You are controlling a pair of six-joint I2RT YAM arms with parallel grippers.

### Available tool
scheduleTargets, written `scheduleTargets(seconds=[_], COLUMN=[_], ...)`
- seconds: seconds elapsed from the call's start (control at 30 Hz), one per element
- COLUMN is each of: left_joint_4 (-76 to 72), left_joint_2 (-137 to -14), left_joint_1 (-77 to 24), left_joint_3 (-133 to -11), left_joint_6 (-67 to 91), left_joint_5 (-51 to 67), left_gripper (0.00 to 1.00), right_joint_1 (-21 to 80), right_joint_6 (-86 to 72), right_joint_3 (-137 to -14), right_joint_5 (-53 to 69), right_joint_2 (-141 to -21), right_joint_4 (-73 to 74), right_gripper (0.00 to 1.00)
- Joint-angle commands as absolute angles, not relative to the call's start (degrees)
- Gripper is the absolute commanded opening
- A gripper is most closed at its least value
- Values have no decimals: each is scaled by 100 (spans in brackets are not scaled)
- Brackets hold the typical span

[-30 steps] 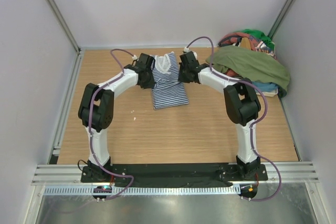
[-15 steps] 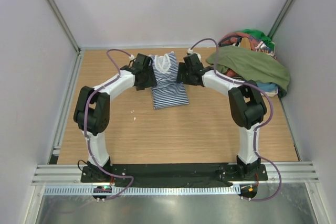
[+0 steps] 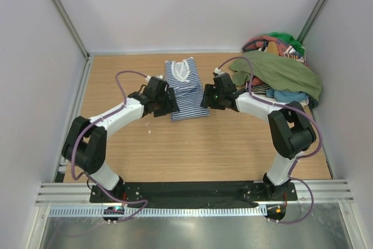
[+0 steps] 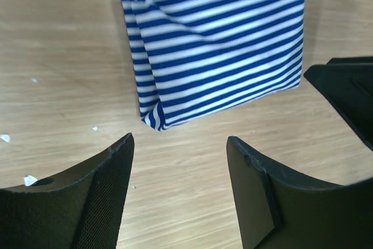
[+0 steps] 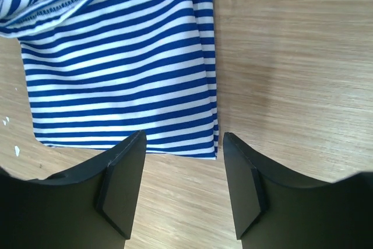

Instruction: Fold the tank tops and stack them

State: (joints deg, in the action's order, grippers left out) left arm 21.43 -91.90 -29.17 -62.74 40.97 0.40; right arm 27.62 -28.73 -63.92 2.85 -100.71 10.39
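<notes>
The navy-and-white striped tank top (image 3: 185,88) lies folded into a narrow rectangle on the wooden table, neckline at the far end. My left gripper (image 3: 172,105) is open just off its near left corner, and my right gripper (image 3: 204,99) is open off its near right corner. In the left wrist view the striped top (image 4: 215,45) lies beyond the empty left gripper (image 4: 179,144). The right wrist view has the striped top (image 5: 116,68) just ahead of the empty right gripper (image 5: 183,138). The olive green tank top (image 3: 280,69) is draped over a pile at the back right.
A heap of mixed coloured clothes (image 3: 278,44) fills the back right corner under the olive top. White walls stand close on three sides. Small white specks (image 3: 148,126) dot the wood left of the striped top. The right gripper's black body (image 4: 349,88) shows in the left wrist view.
Both grippers have opened and let go of the striped top's far part, then drawn back toward its near corners. The top now lies bunched across its middle.
</notes>
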Motion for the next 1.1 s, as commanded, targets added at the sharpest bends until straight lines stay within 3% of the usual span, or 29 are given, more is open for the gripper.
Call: scheduleTargets(seconds=[0.0, 0.1, 0.37, 0.4, 0.53, 0.57, 0.7, 1.07], left_joint_4=[1635, 1556, 1406, 1450, 1521, 1529, 1564, 1599], left_joint_2=[-9281, -9570, -10458, -10520, -10459, -10433, -10161, -8544], left_joint_1=[-2892, -2892, -2892, -2892, -2892, -2892, -2892, -3278], left_joint_3=[-6170, -6266, -6434, -6399, -6267, -6223, -6065, -4484], left_joint_6=[4210, 4131, 4183, 4210, 4245, 4245, 4210, 4341], left_joint_5=[395, 369, 370, 291, 53, 53, 123, 255], left_gripper=[65, 62, 34, 24, 6, 0, 0, 0], right_joint_1=[2751, 2742, 2751, 2742, 2751, 2742, 2751, 2935], right_joint_6=[-2813, -2804, -2812, -2795, -2742, -2751, -2830, -3260], right_joint_3=[-6390, -6451, -6478, -6451, -6390, -6364, -6206, -4213], right_joint_5=[588, 580, 378, 378, 422, 448, 518, 966], right_joint_2=[-10081, -10326, -10802, -10819, -10811, -10784, -10469, -8825], right_joint_4=[677, 641, 721, 729, 721, 738, 852, 818], right_gripper=[58, 53, 50, 47, 15, 12, 1, 5])
